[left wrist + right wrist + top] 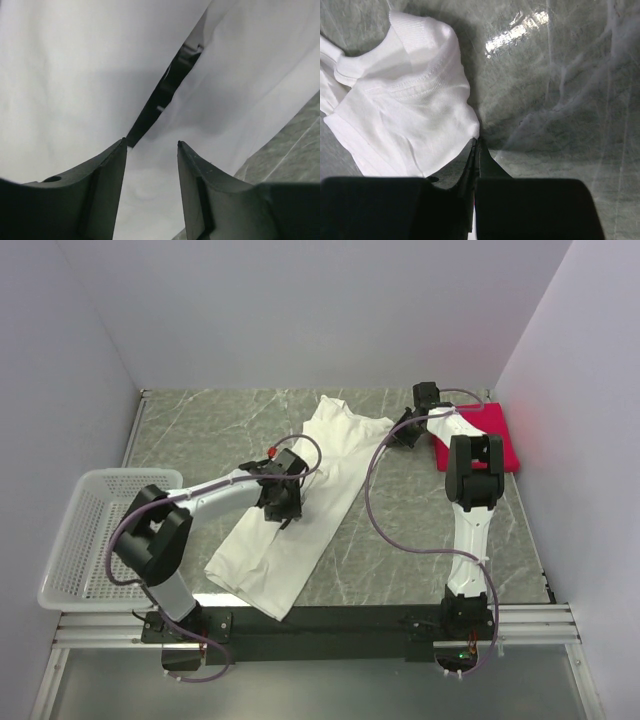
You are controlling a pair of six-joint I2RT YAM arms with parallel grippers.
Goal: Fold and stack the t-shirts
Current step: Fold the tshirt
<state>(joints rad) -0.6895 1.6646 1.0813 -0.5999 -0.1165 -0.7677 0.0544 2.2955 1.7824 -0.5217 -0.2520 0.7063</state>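
A white t-shirt (335,450) lies diagonally across the middle of the table, folded into a long strip. My left gripper (283,508) hovers over its middle. In the left wrist view this gripper (151,145) is open, with only white cloth (75,75) beneath the gap and nothing between the fingers. My right gripper (403,432) is at the shirt's far right corner. Its jaws (476,142) are shut, pinching the edge of the sleeve (405,110), which looks slightly lifted. A folded red t-shirt (497,420) lies at the back right, partly behind the right arm.
A white mesh basket (85,530) stands at the table's left edge, beside the left arm. Grey marble tabletop (560,90) surrounds the shirt. White walls close in the back and both sides. A purple cable loops from the right arm over the table.
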